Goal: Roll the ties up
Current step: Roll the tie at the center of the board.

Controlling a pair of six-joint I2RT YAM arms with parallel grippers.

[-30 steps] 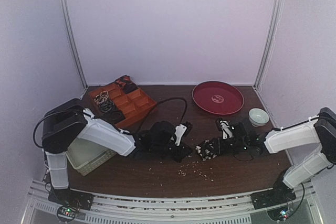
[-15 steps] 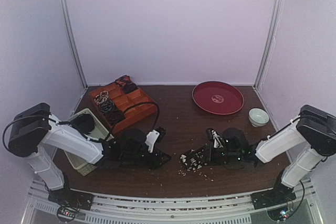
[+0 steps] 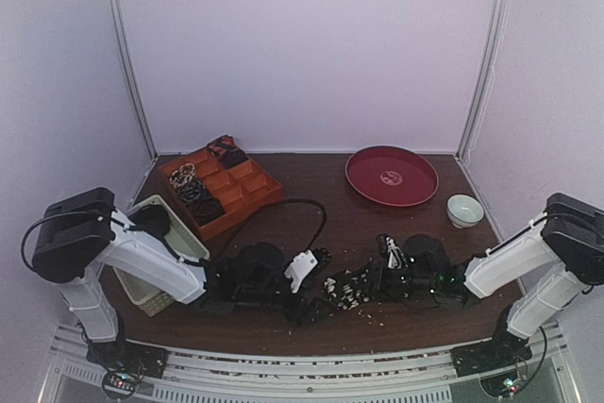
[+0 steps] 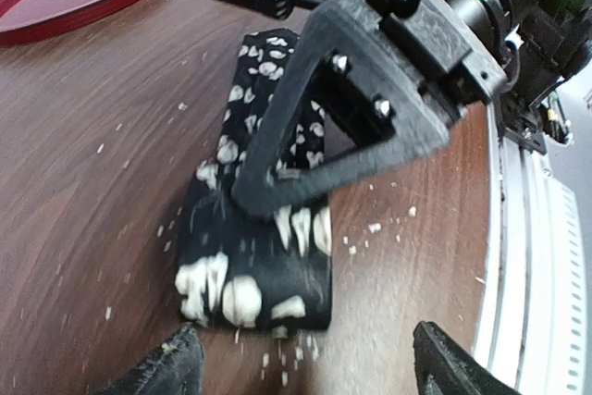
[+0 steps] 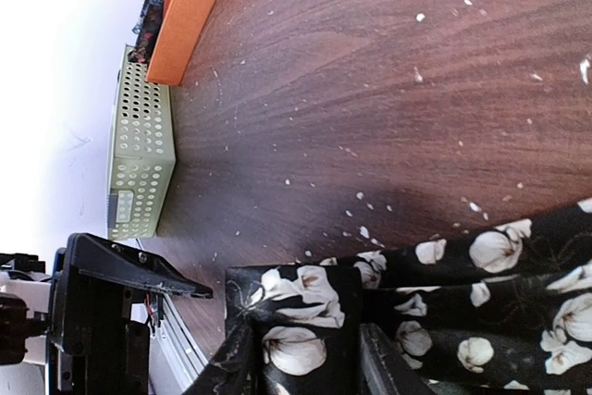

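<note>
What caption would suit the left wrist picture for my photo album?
Right gripper holds a black tie with white flowers on the wooden table; left gripper hovers open nearby.

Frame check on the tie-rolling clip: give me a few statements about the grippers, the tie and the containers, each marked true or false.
1. The left gripper is clamped on the tie. False: its jaws stand open just short of the tie's near end, with nothing between them.
2. The tie on the table is black with white flowers. True.
3. The bowl sits inside the orange tray. False: it stands on the table beside the red plate, far from the tray.
4. The right gripper has its fingers on the tie. True.
5. Some compartments of the orange tray hold rolled ties. True.
</note>
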